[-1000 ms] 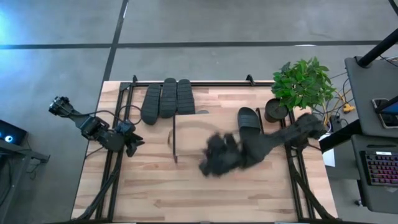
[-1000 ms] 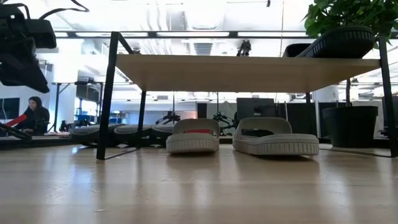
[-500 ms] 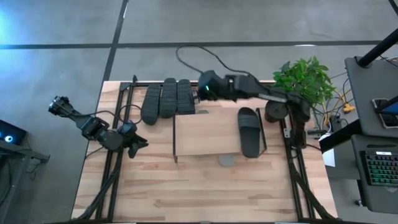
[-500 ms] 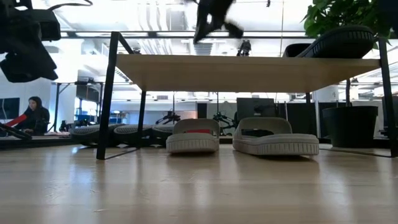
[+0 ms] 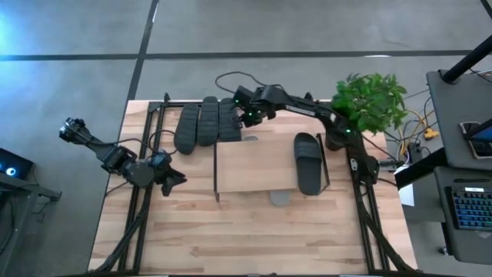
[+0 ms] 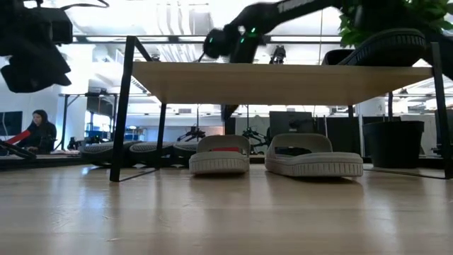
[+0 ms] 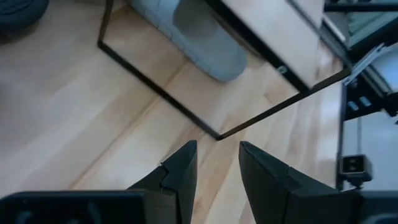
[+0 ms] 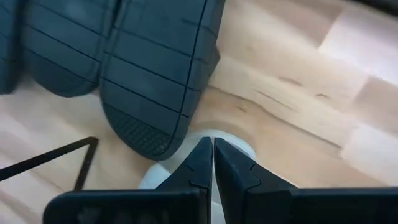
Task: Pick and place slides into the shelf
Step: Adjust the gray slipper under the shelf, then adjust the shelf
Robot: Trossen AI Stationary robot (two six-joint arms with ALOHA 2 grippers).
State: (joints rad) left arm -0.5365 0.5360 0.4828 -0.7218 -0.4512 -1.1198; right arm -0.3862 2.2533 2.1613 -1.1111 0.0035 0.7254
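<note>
The shelf (image 5: 254,165) stands mid-table, a black slide (image 5: 309,161) lying on its top board. Two light grey slides (image 6: 219,154) (image 6: 311,156) sit on the table under the board. Three dark slides (image 5: 207,121) lie sole-up side by side at the shelf's far left corner. My right gripper (image 5: 245,118) hangs shut above the end of the rightmost dark slide (image 8: 155,68), with a light grey slide's tip (image 8: 239,146) below its fingers. My left gripper (image 5: 174,178) waits open at the table's left side, its fingers (image 7: 217,168) holding nothing.
A potted plant (image 5: 371,100) stands at the table's far right corner, next to the shelf. Bare tabletop (image 5: 254,238) stretches along the near edge. A person (image 6: 35,133) sits in the room beyond the table.
My right gripper has swung from above the shelf's near side across the board toward the table's far edge and sunk well down over the dark slides, staying shut. No slide has moved.
</note>
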